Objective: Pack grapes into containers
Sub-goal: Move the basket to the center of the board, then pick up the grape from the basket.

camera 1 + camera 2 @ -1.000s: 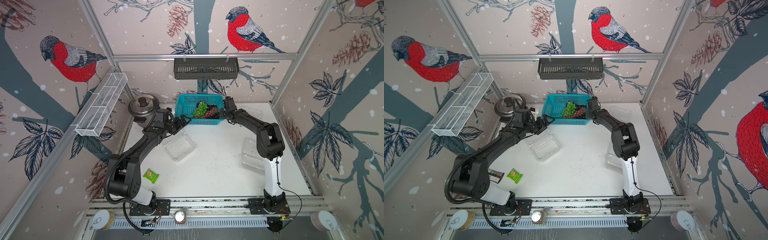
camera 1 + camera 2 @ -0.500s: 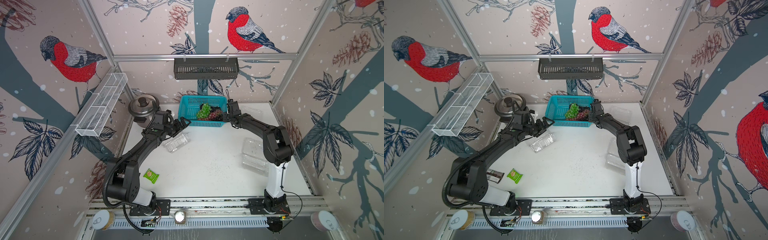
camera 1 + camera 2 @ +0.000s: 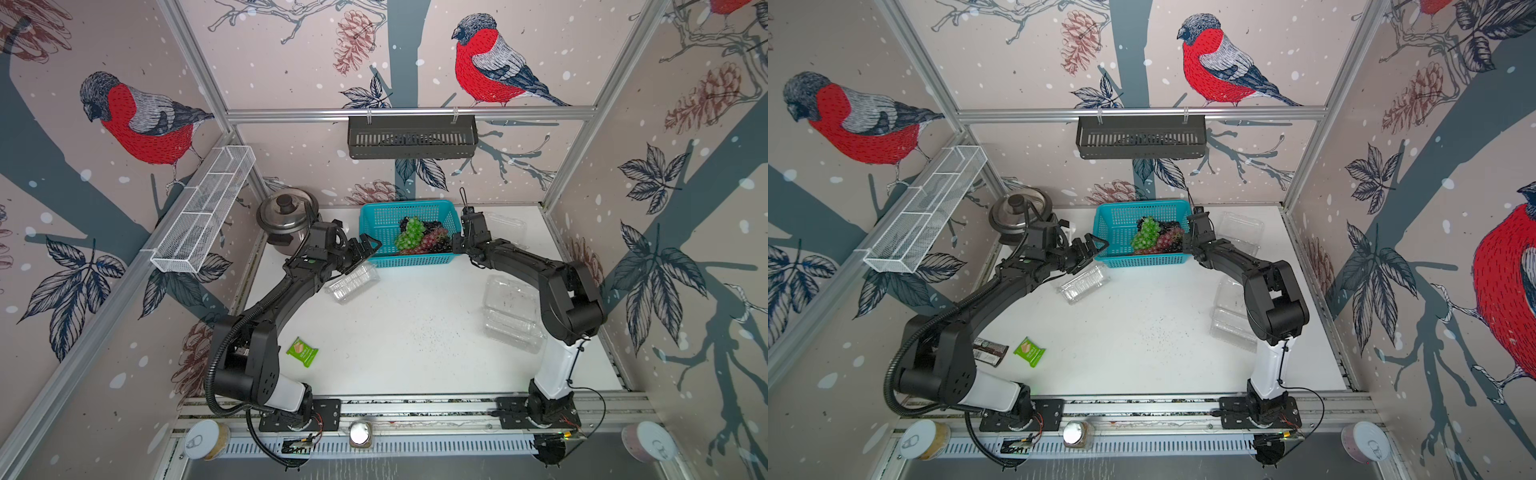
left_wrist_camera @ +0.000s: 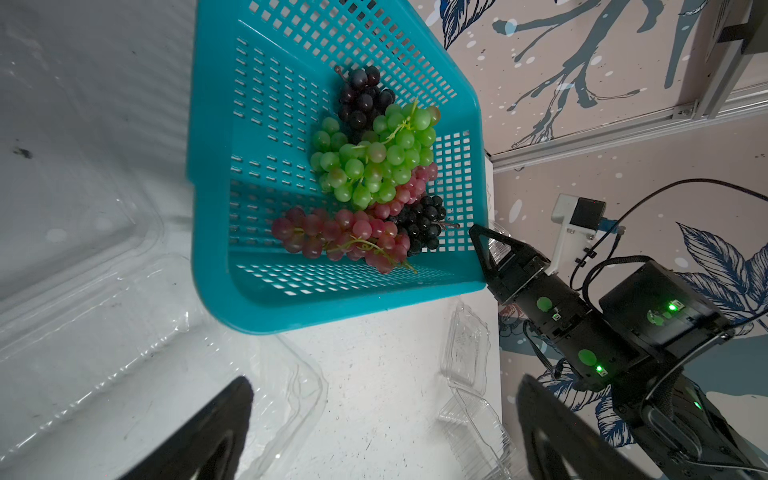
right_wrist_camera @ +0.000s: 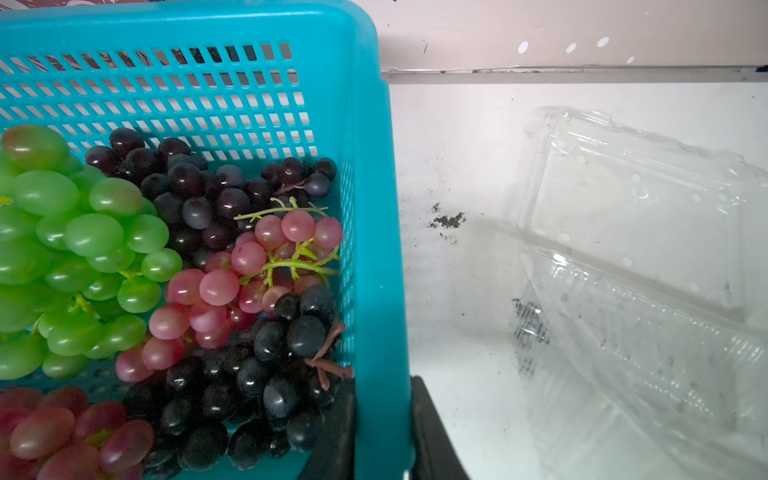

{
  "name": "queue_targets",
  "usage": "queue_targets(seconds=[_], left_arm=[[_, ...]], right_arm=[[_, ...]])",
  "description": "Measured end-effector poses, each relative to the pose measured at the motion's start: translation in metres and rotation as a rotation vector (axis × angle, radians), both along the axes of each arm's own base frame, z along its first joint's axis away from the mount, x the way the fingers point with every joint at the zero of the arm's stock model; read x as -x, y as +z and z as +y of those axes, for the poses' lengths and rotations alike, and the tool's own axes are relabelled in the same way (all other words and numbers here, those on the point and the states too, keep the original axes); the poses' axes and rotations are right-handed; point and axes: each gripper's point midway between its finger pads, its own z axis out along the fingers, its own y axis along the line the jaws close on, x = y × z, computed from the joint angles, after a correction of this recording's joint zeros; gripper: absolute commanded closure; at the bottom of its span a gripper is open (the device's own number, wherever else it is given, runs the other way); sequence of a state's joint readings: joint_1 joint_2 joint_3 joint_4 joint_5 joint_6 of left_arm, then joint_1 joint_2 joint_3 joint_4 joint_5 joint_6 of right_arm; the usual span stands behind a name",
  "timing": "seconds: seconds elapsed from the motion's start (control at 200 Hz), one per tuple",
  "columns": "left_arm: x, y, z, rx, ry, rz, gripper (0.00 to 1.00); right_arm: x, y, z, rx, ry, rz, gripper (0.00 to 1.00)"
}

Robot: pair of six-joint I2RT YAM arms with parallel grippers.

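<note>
Green, red and dark grapes (image 3: pixel 410 235) (image 5: pixel 270 361) lie heaped in the teal basket (image 3: pixel 409 261) at the back. My right gripper (image 3: pixel 457 243) (image 5: pixel 384 399) is shut on the basket's right wall (image 5: pixel 374 208), one finger inside by the dark bunch, one outside. My left gripper (image 3: pixel 368 245) (image 4: pixel 384 380) hangs open and empty at the basket's front left corner, over a clear container (image 3: pixel 352 282) (image 4: pixel 124 332). A second container (image 3: pixel 512 309) lies open at the right. A third container (image 3: pixel 505 224) (image 5: pixel 644 249) lies behind the right arm.
A steel pot (image 3: pixel 286 214) stands at the back left, close behind the left arm. A green packet (image 3: pixel 302 352) lies at the front left, with a dark wrapper (image 3: pixel 990 351) beside it. A black rack (image 3: pixel 411 137) hangs on the back wall and a white wire shelf (image 3: pixel 203 208) on the left wall.
The right jaws have closed on the basket's right wall and the basket has shifted slightly right. The left gripper stays open; the container under it has moved nearer the basket and looks narrower.
</note>
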State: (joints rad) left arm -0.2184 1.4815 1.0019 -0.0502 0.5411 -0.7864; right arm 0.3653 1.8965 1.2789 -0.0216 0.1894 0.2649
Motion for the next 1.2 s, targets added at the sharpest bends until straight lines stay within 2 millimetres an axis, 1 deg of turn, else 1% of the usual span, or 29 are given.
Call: queue_targets(seconds=[0.09,0.165,0.22,0.28,0.34,0.42,0.5,0.565,0.63,0.705,0.84,0.9,0.906,0.981,1.086,1.141,1.196], left_arm=[[0.0,0.0,0.0,0.0,0.0,-0.001,0.02],[0.0,0.0,0.0,0.0,0.0,-0.001,0.02],[0.0,0.001,0.0,0.0,0.0,-0.002,0.02],[0.0,0.0,0.0,0.0,0.0,-0.001,0.02],[0.0,0.0,0.0,0.0,0.0,0.0,0.02],[0.0,-0.002,0.0,-0.001,0.0,0.003,0.02],[-0.001,-0.001,0.0,-0.001,0.0,0.001,0.02],[-0.001,0.001,0.0,0.0,-0.001,-0.002,0.02],[-0.002,0.004,0.0,-0.001,-0.002,-0.01,0.02],[-0.003,0.007,-0.001,-0.001,-0.004,-0.019,0.02],[-0.007,0.002,-0.005,0.02,-0.013,-0.005,0.02],[-0.006,0.0,-0.006,0.036,-0.015,0.016,0.02],[-0.006,0.0,-0.006,0.037,-0.015,0.016,0.02],[-0.007,0.004,-0.008,0.046,-0.017,0.01,0.02],[-0.012,0.014,-0.009,0.058,-0.021,-0.019,0.02],[-0.013,0.017,-0.011,0.067,-0.027,-0.025,0.02],[-0.015,0.016,-0.012,0.074,-0.029,-0.023,0.02]], right_arm=[[0.0,0.0,-0.002,0.0,-0.005,0.001,0.83],[0.001,0.001,-0.006,0.007,-0.015,0.007,0.79],[0.003,0.001,-0.01,0.01,-0.033,0.017,0.69],[0.006,0.001,-0.015,0.024,-0.055,0.026,0.56],[0.007,0.006,-0.021,0.038,-0.075,0.025,0.47],[0.008,0.02,-0.022,0.036,-0.09,0.008,0.36],[0.006,0.042,-0.017,0.021,-0.098,-0.032,0.31],[0.003,0.063,-0.005,0.007,-0.082,-0.073,0.3],[0.001,0.079,0.014,-0.008,-0.047,-0.114,0.3],[-0.002,0.088,0.04,-0.004,0.013,-0.148,0.3],[-0.02,0.086,0.103,0.031,0.142,-0.174,0.3],[-0.03,0.084,0.122,0.046,0.181,-0.182,0.3],[-0.032,0.084,0.126,0.045,0.187,-0.183,0.31],[-0.049,0.083,0.143,0.056,0.208,-0.197,0.32],[-0.073,0.082,0.161,0.074,0.222,-0.221,0.36],[-0.082,0.075,0.168,0.096,0.231,-0.22,0.37],[-0.087,0.067,0.176,0.108,0.242,-0.218,0.4]])
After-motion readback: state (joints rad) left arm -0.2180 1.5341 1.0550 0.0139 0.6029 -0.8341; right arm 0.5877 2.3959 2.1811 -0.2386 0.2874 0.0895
